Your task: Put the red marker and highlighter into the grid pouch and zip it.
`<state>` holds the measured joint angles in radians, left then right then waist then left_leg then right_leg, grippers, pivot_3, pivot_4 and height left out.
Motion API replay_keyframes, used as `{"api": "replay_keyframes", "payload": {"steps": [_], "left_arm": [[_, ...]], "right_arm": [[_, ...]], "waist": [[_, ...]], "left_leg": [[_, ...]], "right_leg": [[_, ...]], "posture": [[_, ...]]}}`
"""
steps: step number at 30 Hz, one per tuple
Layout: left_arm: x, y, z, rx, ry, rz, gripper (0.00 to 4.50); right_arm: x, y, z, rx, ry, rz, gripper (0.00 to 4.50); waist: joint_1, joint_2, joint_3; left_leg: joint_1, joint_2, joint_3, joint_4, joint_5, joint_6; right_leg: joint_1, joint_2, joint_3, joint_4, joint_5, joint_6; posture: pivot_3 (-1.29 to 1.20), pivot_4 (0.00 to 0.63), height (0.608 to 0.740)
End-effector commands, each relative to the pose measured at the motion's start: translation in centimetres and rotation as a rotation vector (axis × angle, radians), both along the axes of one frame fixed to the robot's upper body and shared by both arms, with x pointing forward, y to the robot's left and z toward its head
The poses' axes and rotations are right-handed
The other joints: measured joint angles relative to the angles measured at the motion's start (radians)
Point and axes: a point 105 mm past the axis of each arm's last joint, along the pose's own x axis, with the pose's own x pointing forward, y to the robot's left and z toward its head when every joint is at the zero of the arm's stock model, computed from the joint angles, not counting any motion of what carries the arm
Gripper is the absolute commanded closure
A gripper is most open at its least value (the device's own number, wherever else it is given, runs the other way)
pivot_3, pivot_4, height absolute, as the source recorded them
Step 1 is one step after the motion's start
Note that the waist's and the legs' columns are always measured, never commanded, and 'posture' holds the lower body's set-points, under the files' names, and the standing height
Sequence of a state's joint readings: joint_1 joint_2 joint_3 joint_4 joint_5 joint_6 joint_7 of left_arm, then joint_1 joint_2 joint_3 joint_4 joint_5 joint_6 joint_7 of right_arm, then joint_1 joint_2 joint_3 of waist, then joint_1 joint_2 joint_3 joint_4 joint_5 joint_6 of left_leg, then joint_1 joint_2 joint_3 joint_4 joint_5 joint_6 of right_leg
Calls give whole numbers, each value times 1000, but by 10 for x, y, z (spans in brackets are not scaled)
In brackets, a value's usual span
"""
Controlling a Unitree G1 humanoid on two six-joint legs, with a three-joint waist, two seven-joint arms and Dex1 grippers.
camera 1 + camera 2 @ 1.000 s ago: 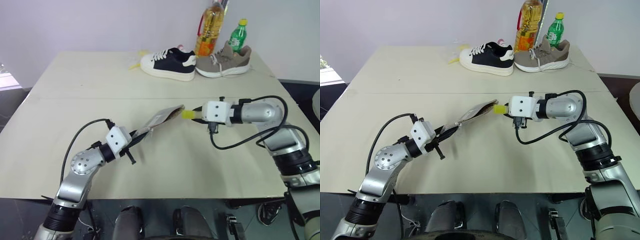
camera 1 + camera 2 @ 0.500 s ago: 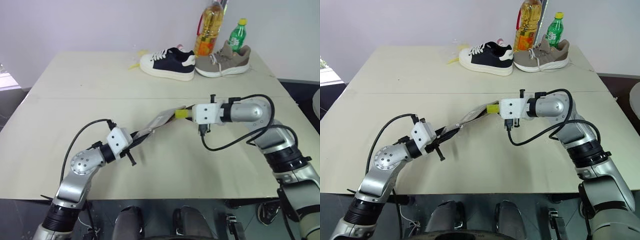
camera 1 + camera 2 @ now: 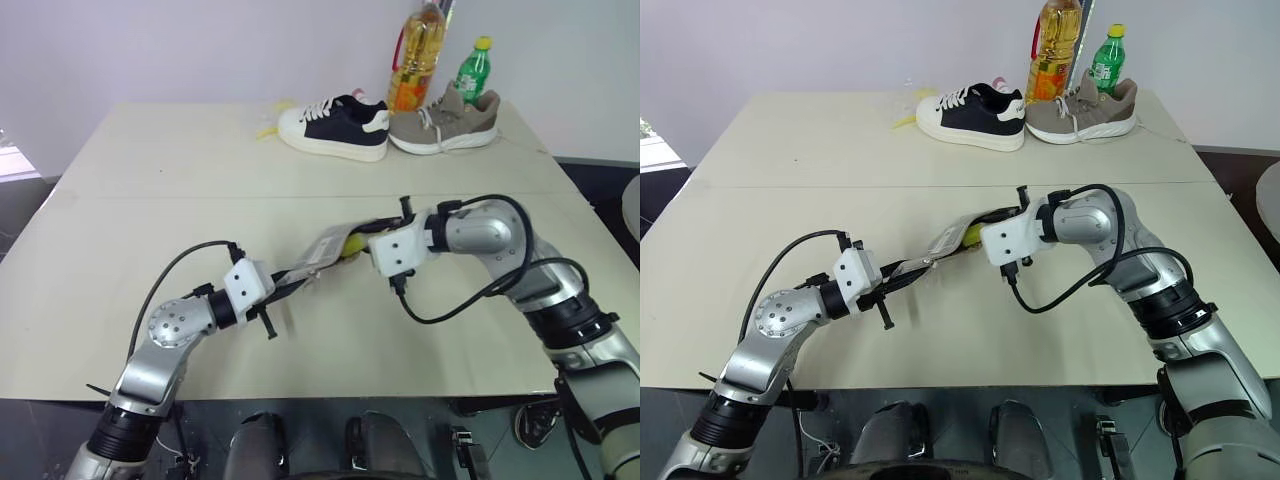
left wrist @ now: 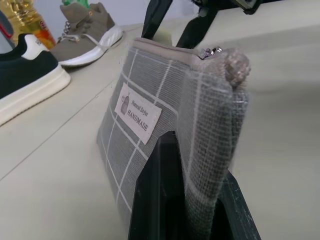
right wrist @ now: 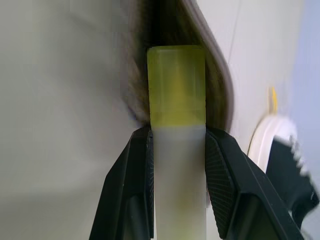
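Two grippers share your job: the left gripper pinches the grid pouch up off the table so the right gripper, clamped on the highlighter, can poke it into the open top.

beige table, two sneakers — black-white, grey, two bottles — oil, green
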<state>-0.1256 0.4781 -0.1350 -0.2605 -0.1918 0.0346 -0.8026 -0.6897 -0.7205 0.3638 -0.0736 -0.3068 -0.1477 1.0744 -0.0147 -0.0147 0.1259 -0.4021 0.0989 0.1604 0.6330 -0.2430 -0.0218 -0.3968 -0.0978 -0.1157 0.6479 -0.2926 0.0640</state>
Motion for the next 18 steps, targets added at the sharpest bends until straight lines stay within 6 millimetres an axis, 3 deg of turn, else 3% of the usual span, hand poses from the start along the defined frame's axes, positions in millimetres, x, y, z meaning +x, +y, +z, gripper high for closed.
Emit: {"api": "replay_keyframes", "payload": {"steps": [1, 8, 12, 14, 18], "left_arm": [[-5, -8, 18, -24, -64, -41, 4500], [-5, -6, 18, -32, -63, -33, 4500], [-3, -3, 19, -36, -66, -17, 4500], [1, 1, 20, -48, -74, 17, 4500], [16, 12, 24, -145, -78, 136, 4500]], "right_arm": [[-13, 15, 12, 36, -24, 93, 3643], [-19, 13, 6, 25, 20, 112, 3643], [-18, 11, 11, 66, 41, 89, 1611], [-12, 6, 27, 155, 46, 47, 692], [-2, -8, 80, 535, 204, -73, 692]], "waist": [[0, 0, 0], [1, 0, 0], [1, 0, 0], [0, 0, 0], [1, 0, 0]], "left_leg": [[0, 0, 0, 0, 0, 0], [0, 0, 0, 0, 0, 0], [0, 0, 0, 0, 0, 0], [0, 0, 0, 0, 0, 0], [0, 0, -1, 1, 0, 0]], "right_leg": [[0, 0, 0, 0, 0, 0], [0, 0, 0, 0, 0, 0], [0, 0, 0, 0, 0, 0], [0, 0, 0, 0, 0, 0], [1, 0, 0, 0, 0, 0]], "posture": [[0, 150, 705], [0, 150, 705], [0, 150, 705], [0, 150, 705], [0, 150, 705]]}}
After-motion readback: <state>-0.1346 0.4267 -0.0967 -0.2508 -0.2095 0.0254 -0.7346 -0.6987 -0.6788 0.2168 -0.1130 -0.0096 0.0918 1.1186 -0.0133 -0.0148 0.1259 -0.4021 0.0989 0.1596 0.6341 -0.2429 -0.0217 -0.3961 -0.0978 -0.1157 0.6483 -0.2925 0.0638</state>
